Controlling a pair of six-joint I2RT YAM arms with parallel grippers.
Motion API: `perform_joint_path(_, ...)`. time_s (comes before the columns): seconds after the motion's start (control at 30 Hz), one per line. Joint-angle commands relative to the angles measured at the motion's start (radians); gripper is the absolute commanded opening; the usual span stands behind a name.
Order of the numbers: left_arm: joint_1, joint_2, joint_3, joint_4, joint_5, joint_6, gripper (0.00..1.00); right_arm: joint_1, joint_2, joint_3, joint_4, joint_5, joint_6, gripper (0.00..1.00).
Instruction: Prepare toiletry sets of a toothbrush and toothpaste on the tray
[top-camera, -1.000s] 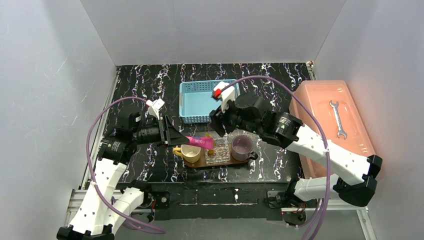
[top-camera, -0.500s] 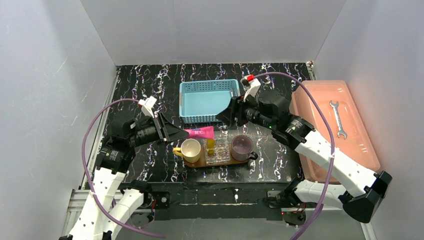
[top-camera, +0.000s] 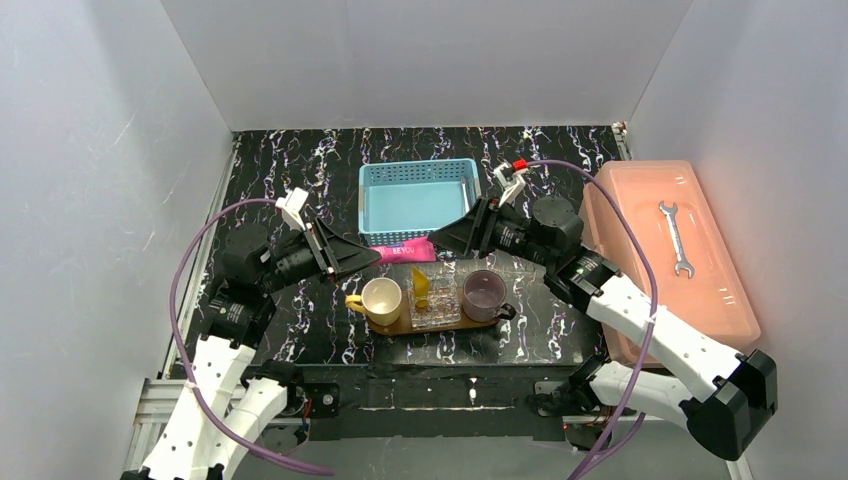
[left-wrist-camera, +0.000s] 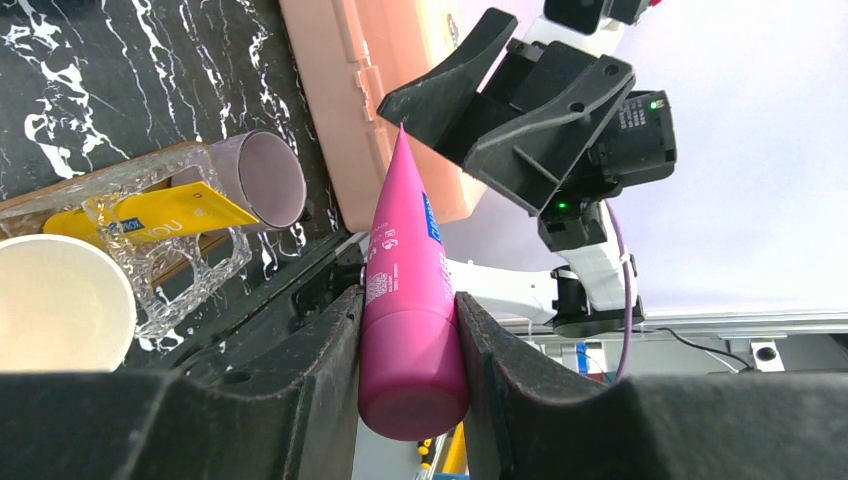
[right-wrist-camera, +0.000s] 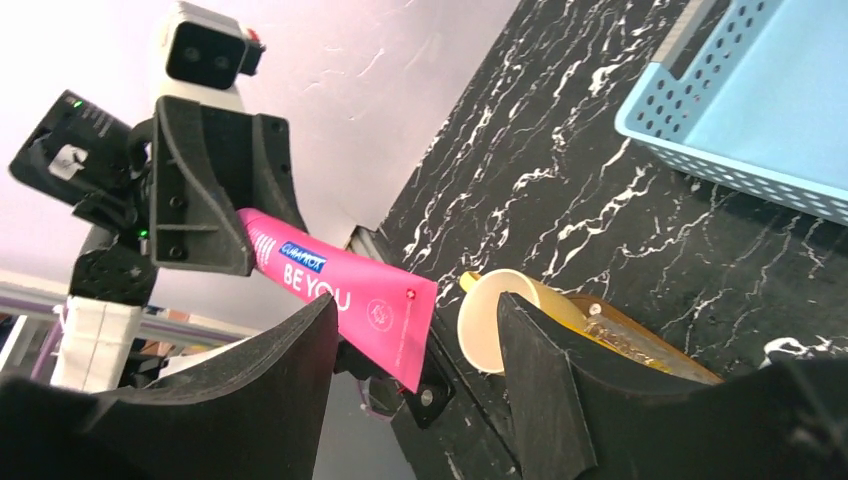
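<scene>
My left gripper (top-camera: 372, 256) (left-wrist-camera: 410, 345) is shut on the cap end of the magenta-pink toothpaste (top-camera: 404, 250) (left-wrist-camera: 405, 270) and holds it level in the air behind the cups. Facing it from the right, my right gripper (top-camera: 443, 240) (right-wrist-camera: 415, 345) stands open. The flat crimped end of the pink toothpaste (right-wrist-camera: 345, 290) reaches the mouth of its jaws, apart from both fingers. The yellow-orange toothpaste (top-camera: 421, 287) (left-wrist-camera: 160, 212) leans in a clear glass cup (top-camera: 436, 298) on the dark-brown tray (top-camera: 398, 326). No toothbrush is in view.
A cream cup (top-camera: 382, 300) and a purple cup (top-camera: 484, 293) stand on the tray on either side of the glass cup. A light-blue basket (top-camera: 415, 200) sits behind. A salmon-pink box (top-camera: 640, 215) with a wrench (top-camera: 677, 238) on its lid lies at the right.
My left gripper has lifted the pink tube up and back from over the cups. The right arm has turned its open gripper to face the tube's flat end.
</scene>
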Motion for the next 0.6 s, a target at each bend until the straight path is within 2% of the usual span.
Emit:
perform_joint_path(0.0,0.001,-0.014,-0.022,0.141,0.034,-0.086,0.00,-0.011,-0.035,-0.050,0.235,-0.086,0.120,0.67)
perform_joint_path(0.17,0.000,-0.012,-0.061,0.253,0.053,-0.154,0.00,-0.017,-0.040,-0.105,0.359,-0.131,0.197,0.67)
perform_joint_path(0.57,0.000,-0.013,-0.041,0.259,0.081,-0.154,0.00,-0.020,-0.001,-0.142,0.561,-0.216,0.323,0.63)
